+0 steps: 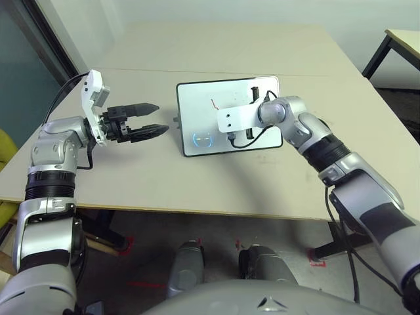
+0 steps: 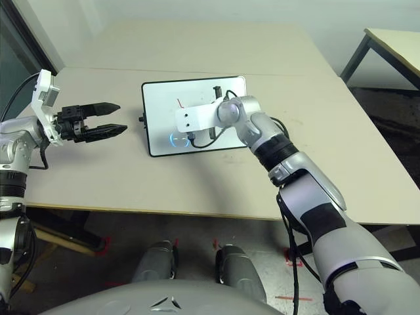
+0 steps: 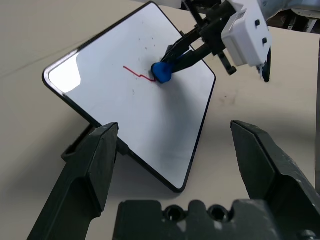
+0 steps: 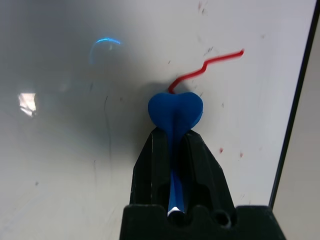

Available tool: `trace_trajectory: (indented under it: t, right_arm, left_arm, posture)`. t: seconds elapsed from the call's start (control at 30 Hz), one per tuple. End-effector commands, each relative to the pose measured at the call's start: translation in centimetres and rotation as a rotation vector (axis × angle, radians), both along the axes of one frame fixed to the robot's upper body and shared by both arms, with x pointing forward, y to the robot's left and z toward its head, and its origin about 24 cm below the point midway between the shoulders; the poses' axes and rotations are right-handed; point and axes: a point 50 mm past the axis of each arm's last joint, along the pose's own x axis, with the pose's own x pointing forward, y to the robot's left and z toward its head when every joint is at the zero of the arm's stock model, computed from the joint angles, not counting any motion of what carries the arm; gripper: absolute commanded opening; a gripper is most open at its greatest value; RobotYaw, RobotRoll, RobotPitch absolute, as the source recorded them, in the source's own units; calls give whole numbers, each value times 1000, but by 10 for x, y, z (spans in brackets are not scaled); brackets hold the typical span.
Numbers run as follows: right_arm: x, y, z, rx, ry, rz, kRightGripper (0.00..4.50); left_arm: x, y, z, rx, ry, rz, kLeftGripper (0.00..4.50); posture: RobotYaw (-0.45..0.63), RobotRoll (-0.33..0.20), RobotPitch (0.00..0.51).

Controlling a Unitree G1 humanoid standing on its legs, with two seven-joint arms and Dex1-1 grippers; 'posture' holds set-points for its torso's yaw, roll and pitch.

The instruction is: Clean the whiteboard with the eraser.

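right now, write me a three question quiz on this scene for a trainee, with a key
1. Which gripper holds the blue eraser: left or right?
2. True or false: the red line has been fully wiped off the whiteboard.
3. Fill in the gap: the fingers of the left gripper are ____, with nothing between them.

Key: 1. The right gripper. 2. False; a red stroke remains, reaching up to the eraser's edge in the right wrist view. 3. Open.
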Motion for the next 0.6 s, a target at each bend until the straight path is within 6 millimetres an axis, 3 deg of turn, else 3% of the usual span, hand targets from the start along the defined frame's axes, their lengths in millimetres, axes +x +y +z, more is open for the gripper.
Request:
trace_trajectory:
  t: [0.03,0.33,0.6]
  right_arm:
    - [2,9,4,-8,-15,19,104]
    - [2,29,9,6,-27,63,104]
    - [6,3,6,-21,-23,5,104]
  left_arm:
    - [-2,1,1,-4,-4,4,4500]
    - [0,-1,2,-6,-11,2,4500]
    - [1,-1,3,-6,-13,6,4500]
  posture:
    - [333,0,0]
    - [334,0,0]
    - [326,0,0]
